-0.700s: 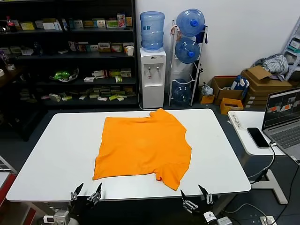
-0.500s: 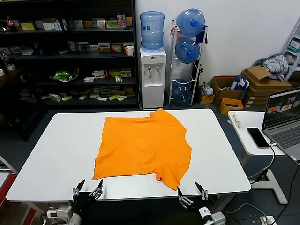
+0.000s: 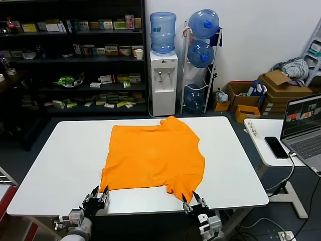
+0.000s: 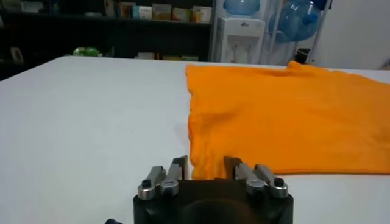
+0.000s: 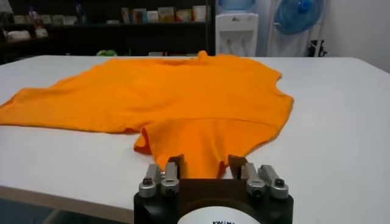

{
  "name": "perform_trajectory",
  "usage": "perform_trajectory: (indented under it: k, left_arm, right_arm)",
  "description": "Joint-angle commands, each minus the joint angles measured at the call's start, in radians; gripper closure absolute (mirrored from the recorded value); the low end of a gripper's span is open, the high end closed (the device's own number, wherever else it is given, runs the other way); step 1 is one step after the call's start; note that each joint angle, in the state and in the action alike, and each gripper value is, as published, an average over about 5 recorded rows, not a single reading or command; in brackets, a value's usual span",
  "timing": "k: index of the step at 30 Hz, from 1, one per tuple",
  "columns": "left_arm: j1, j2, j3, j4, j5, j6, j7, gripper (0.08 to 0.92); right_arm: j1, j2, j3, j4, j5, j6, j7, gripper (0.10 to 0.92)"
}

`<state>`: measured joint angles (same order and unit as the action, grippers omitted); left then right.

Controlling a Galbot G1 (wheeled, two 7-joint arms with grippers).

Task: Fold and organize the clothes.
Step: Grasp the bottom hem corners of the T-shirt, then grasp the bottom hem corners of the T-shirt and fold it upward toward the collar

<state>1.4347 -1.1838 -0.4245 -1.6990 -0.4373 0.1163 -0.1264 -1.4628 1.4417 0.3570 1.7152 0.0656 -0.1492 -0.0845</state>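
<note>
The orange T-shirt lies spread flat on the white table, plain side up, no lettering showing. My left gripper is open at the shirt's near left corner; in the left wrist view its fingers stand either side of that corner of the shirt. My right gripper is open at the near right sleeve edge; in the right wrist view the sleeve of the shirt lies between its fingers.
A side table at the right carries a laptop and a phone. Behind the table stand shelves, a water dispenser and a rack of water bottles. Cardboard boxes sit at the far right.
Both grippers have moved forward from below the table's near edge up to the shirt's near edge, the left to the left corner, the right to the sleeve.
</note>
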Motion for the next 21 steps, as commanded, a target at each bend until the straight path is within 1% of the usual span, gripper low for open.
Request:
perform_trajectory:
  k: [1,8,11,13,15,21]
  left_arm:
    - [-0.032,-0.002,0.016,0.025,-0.006,0.001,-0.006,0.640]
    - [0.009,0.009,0.028,-0.038,-0.059,0.008,-0.027,0.838]
    - [0.027,0.008,0.029,-0.056,-0.070,0.003,-0.040,0.897]
    - [0.048,0.013,0.022,-0.088,-0.087,0.002,-0.054,0.908]
    - [0.087,0.032,0.012,-0.147,-0.126,0.007,-0.076,0.908]
    - [0.271,0.114,-0.040,-0.343,-0.225,0.026,-0.132,0.908]
  right_arm:
    - [0.025,0.011,-0.016,-0.040,-0.010,0.011,0.005,0.646]
    - [-0.029,-0.008,-0.016,0.011,0.026,0.054,0.028,0.849]
    - [-0.063,-0.023,-0.016,0.044,0.048,0.079,0.043,0.897]
    - [-0.104,-0.041,-0.012,0.089,0.067,0.091,0.055,0.901]
    - [-0.169,-0.070,0.001,0.160,0.087,0.098,0.067,0.901]
    - [-0.400,-0.158,0.060,0.367,0.118,0.142,0.085,0.901]
